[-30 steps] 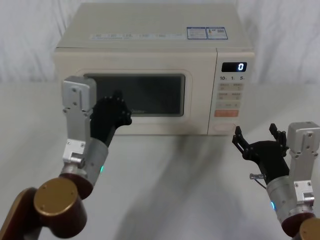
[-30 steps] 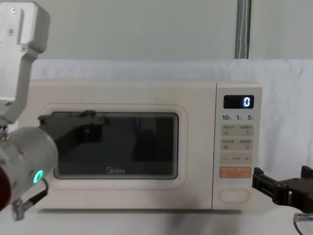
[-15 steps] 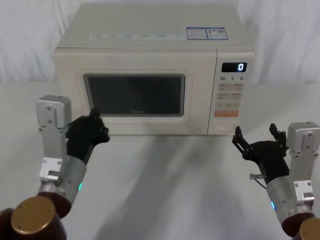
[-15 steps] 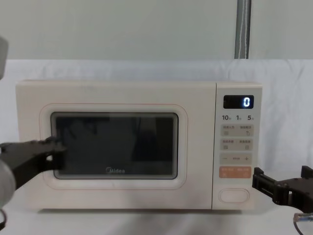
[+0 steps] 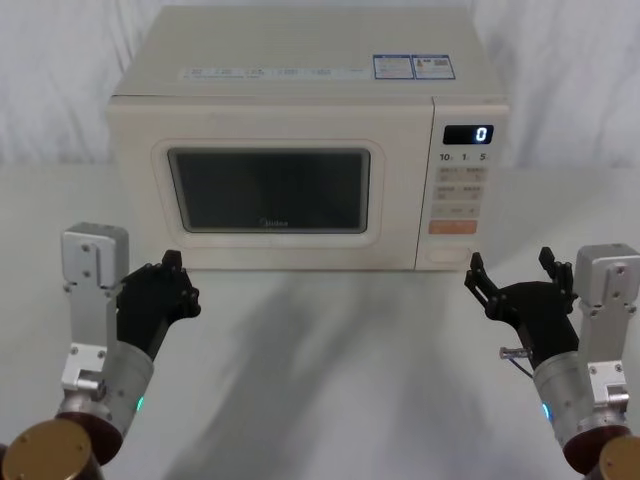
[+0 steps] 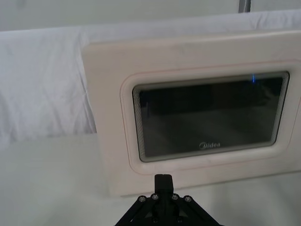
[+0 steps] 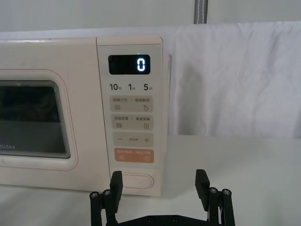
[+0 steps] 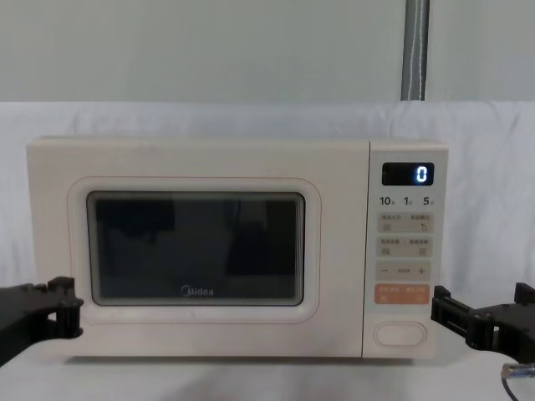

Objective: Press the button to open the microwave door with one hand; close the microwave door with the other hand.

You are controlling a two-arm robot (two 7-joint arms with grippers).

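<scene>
The cream microwave door (image 5: 270, 190) with its dark window is shut flush with the body, as the chest view (image 8: 196, 251) and left wrist view (image 6: 207, 117) also show. The pill-shaped button (image 5: 446, 256) sits at the bottom of the control panel, below the orange key. My left gripper (image 5: 172, 268) is shut, low on the left, apart from the door's lower left corner (image 8: 67, 307) (image 6: 163, 179). Just in front of the button (image 7: 134, 181), my right gripper (image 5: 510, 262) is open and not touching it (image 7: 159, 181) (image 8: 481, 296).
The microwave stands on a white-covered table (image 5: 330, 360), with white cloth draped behind it. Its display (image 5: 467, 134) reads 0. Open tabletop lies between my two arms in front of the microwave.
My left gripper has pulled back from the door's window, down and to the left, away from the microwave. The door stays shut. The right arm has not moved.
</scene>
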